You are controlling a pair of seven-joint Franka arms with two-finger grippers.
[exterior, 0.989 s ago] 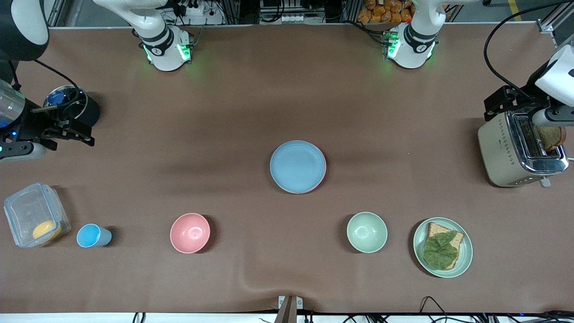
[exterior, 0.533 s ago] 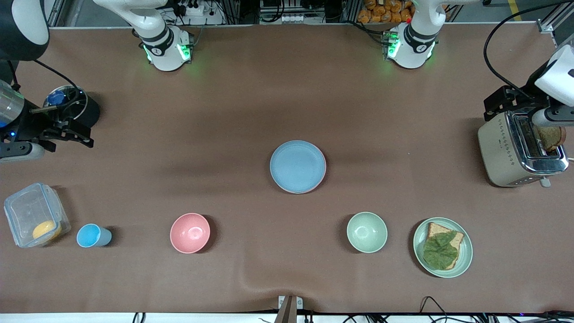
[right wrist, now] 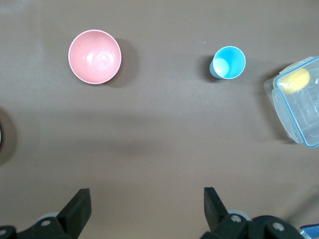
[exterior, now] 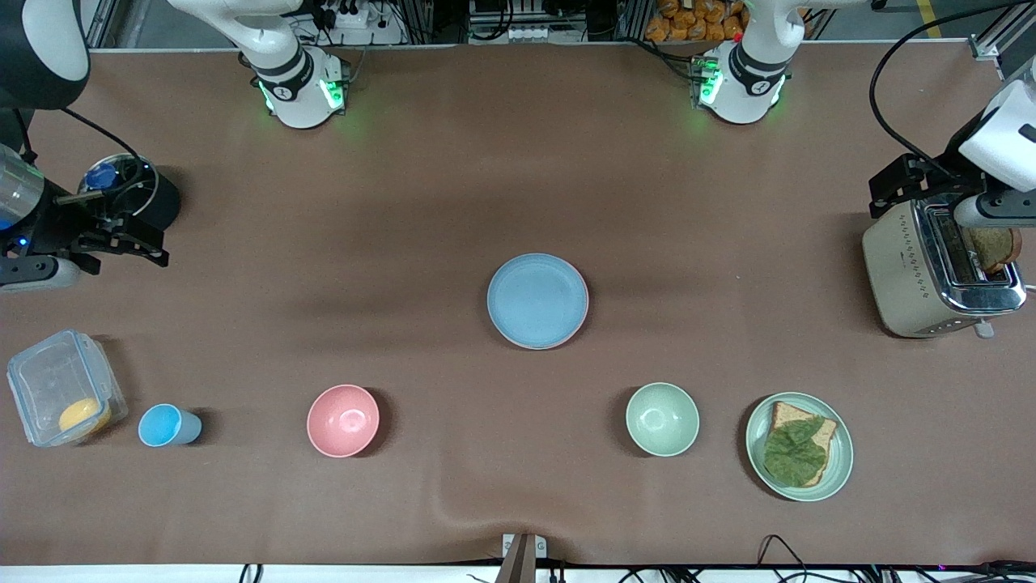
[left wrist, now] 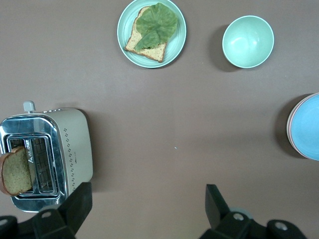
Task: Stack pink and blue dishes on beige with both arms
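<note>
The light blue plate (exterior: pixel 537 300) lies at the table's middle, on top of a stack. A thin pale pink plate rim (left wrist: pixel 289 124) shows just under it in the left wrist view. No beige plate shows; anything under the stack is hidden. My left gripper (exterior: pixel 894 190) hangs open and empty over the table beside the toaster, its jaws (left wrist: pixel 147 199) wide apart. At the right arm's end of the table my right gripper (exterior: pixel 133 231) is up in the air, also open with nothing in it (right wrist: pixel 147 196). Both are well away from the plates.
Nearer the front camera stand a lidded clear box (exterior: pixel 65 387), a small blue cup (exterior: pixel 166 425), a deep pink bowl (exterior: pixel 343 420), a green bowl (exterior: pixel 662 419) and a green plate with bread and lettuce (exterior: pixel 842 453). A toaster (exterior: pixel 931 271) holds bread. A black container (exterior: pixel 158 194) stands by the right gripper.
The left arm's hand has barely moved. The right gripper has barely shifted. The plates and the other dishes lie where they were.
</note>
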